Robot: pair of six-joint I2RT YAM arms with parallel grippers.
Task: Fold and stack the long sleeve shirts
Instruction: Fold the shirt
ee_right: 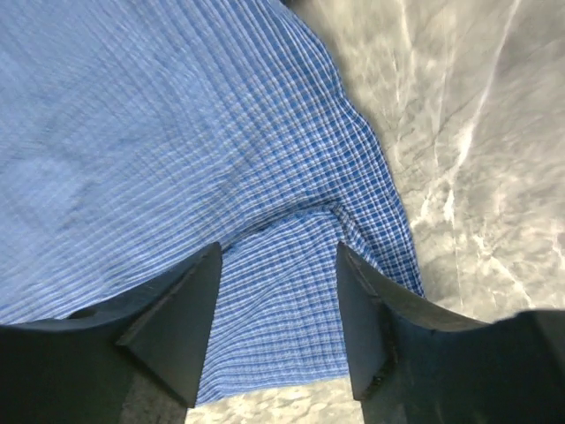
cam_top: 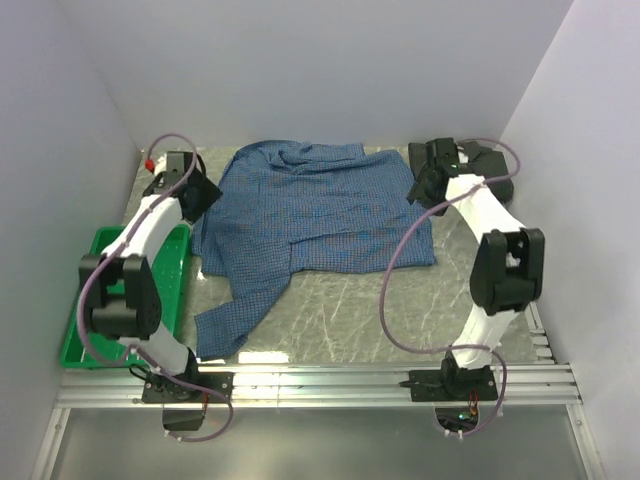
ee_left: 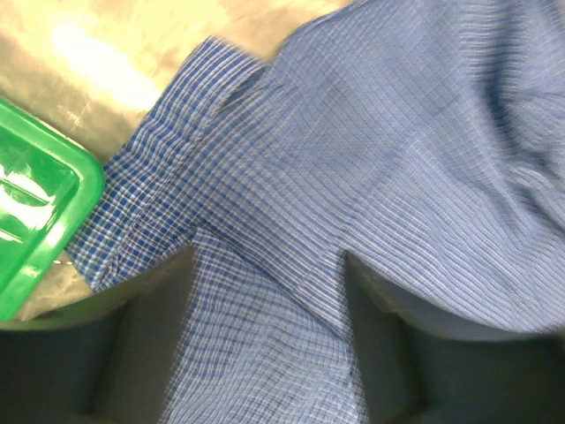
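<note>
One long sleeve shirt, blue with fine checks, lies spread on the marble table, with a sleeve trailing toward the near left. My left gripper hovers at the shirt's left edge. In the left wrist view it is open, and folded blue cloth lies under and between the fingers. My right gripper is at the shirt's right edge. In the right wrist view it is open too, above a corner of the shirt. Neither gripper pinches the cloth.
A green plastic tray sits at the left table edge beside the left arm; its corner shows in the left wrist view. A small red object is at the back left. White walls close in on three sides.
</note>
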